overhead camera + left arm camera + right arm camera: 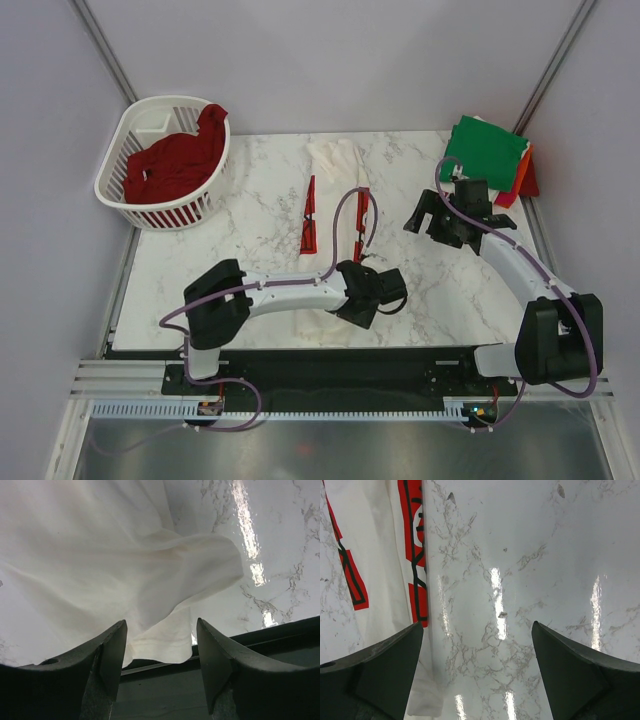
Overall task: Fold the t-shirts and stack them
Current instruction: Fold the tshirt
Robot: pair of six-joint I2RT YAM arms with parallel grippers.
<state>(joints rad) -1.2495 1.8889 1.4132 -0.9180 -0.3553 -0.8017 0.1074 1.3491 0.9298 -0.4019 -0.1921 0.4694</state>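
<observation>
White tee (330, 190), red print, seemingly folded lengthwise

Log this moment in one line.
left gripper open at white red-printed t-shirt near hem | right gripper open over marble table | dark red t-shirt in white slatted basket | green-topped stack far right

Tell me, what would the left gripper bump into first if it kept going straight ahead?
Probably the white t-shirt: its loose edge lies straight ahead of the open left gripper, on the table.

Basket (112, 165) far left, tee (175, 160) inside — spread tee (336, 195) centre — stack (485, 150) right.
</observation>
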